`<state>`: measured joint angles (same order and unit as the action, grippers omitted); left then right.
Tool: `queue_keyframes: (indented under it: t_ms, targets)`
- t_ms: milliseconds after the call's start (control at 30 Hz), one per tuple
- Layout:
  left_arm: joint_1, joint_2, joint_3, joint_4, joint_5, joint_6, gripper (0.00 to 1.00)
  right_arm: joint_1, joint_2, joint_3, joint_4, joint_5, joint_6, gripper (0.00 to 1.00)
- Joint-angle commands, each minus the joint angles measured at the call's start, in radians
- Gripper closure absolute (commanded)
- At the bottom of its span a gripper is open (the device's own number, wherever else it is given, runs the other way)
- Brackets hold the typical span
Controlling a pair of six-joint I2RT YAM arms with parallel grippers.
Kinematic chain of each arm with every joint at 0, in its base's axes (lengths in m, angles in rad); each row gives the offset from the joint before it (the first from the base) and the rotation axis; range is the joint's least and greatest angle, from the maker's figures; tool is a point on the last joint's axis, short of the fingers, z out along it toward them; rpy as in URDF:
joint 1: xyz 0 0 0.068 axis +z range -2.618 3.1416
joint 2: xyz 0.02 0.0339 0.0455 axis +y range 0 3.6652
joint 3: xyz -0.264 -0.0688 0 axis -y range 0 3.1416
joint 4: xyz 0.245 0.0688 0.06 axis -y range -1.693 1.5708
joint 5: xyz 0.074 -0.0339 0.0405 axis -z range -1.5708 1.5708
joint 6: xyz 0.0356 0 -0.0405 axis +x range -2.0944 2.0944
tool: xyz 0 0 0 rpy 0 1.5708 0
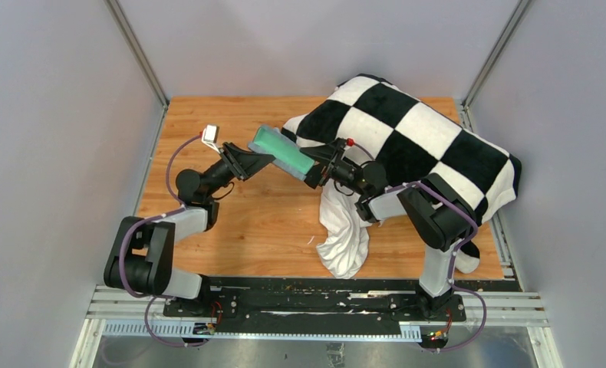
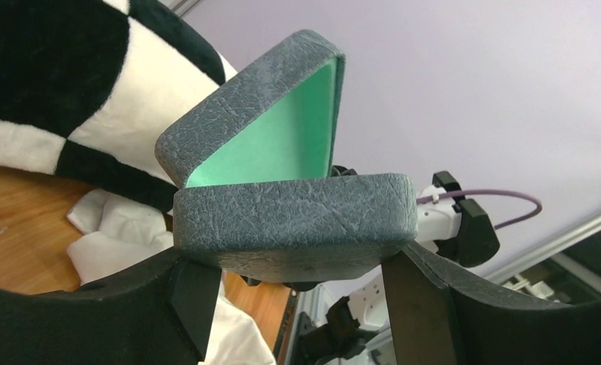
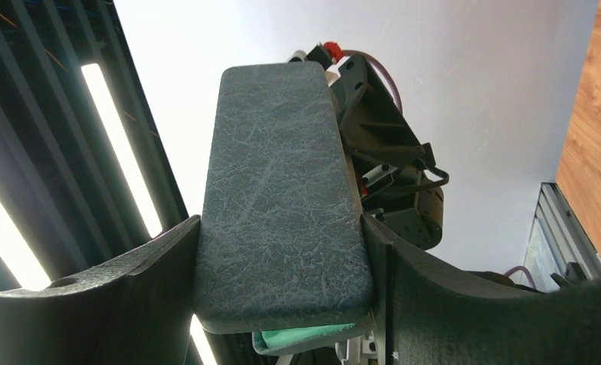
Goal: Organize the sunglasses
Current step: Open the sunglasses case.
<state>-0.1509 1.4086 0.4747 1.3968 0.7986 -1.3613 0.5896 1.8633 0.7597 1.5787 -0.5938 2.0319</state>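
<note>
While left pincer [image 2: 301,283] grips, grained case [image 2: 282,220] gapes

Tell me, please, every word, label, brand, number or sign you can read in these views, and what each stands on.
None can be read.
The grey-blue glasses case shows only grained texture outside and plain mint-green lining, no logo.
The checkered blanket carries only its squares.
The small white block on the left arm is too small to tell whether it bears a marking.
</note>
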Motion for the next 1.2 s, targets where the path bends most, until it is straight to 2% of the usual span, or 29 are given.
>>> queue_keyframes:
  t_ms: [0,167,700,933,1033,1167]
  targets:
    - [-0.029,-0.069,0.008,0.165,0.177,0.12,1.0,0.016,0.005,0.021,0.017,0.014,0.392,1.0]
    - [-0.029,-0.145,-0.005,0.165,0.167,0.15,1.0,0.009,0.032,0.079,0.017,0.019,0.451,1.0]
    - [-0.03,-0.195,-0.032,0.164,0.189,0.178,1.0,0.011,0.049,0.136,0.017,0.017,0.527,1.0]
    - [-0.032,-0.244,-0.062,0.163,0.191,0.166,1.0,0.009,0.053,0.149,0.016,0.016,0.528,0.85]
    - [-0.032,-0.263,-0.074,0.162,0.193,0.163,1.0,0.009,0.055,0.161,0.016,0.014,0.522,0.81]
    - [-0.033,-0.268,-0.077,0.162,0.196,0.161,1.0,0.009,0.053,0.157,0.016,0.016,0.518,0.68]
